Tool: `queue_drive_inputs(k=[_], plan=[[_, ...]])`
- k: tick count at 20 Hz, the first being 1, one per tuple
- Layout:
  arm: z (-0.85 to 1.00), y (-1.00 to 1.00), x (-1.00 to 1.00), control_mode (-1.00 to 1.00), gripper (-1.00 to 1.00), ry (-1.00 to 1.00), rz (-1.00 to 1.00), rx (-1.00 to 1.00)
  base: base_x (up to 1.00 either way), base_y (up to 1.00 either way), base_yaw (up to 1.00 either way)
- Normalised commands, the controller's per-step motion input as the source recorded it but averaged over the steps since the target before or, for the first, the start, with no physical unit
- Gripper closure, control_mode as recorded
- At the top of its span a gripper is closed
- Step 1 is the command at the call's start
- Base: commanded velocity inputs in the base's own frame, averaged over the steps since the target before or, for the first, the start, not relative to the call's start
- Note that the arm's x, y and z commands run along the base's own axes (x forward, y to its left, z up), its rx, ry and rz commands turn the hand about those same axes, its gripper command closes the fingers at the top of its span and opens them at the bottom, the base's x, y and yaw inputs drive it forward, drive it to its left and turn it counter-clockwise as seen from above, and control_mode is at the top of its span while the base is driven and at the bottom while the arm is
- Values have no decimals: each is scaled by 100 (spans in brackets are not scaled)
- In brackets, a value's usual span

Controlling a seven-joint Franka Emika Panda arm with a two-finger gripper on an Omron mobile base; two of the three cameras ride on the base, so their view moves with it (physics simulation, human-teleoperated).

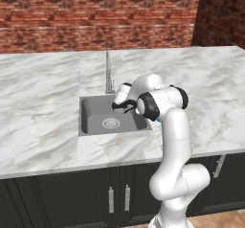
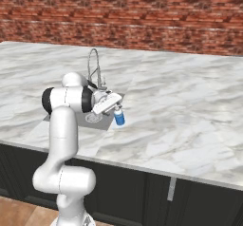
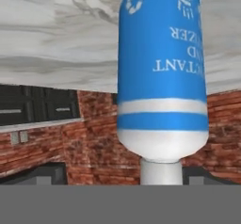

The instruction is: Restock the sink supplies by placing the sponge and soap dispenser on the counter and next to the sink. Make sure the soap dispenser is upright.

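Blue soap dispenser [image 2: 119, 117] upright | counter [image 2: 190, 106] | beside sink [image 1: 93, 121] edge

The sink [image 1: 111, 119] is set into the counter [image 1: 43, 102], nearer its front edge than the far wall [image 1: 95, 16]. The tap [image 1: 108, 74] stands at the sink's far rim, about midway along it. The soap dispenser [image 2: 118, 117] stands upright on the counter just right of the sink, near its front right corner. The gripper [image 2: 115, 107] is just left of the dispenser, the arm [image 1: 170, 141] rising from the near side. Cabinet doors [image 1: 76, 198] run below the counter's front edge.
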Motion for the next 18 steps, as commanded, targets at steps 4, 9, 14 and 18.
queue_drive_inputs(k=[4, 9, 14, 18], plan=[[-5, 0, 12, -100, -100, 0, 0, 0, 0, 0, 0], [-30, -16, 16, -100, -100, 3, 2, 0, 0, 0, 0], [-30, -41, 10, -100, -100, 0, 4, 0, 0, 0, 0], [-25, -32, 19, -100, -100, 0, 4, 0, 0, 0, 0]])
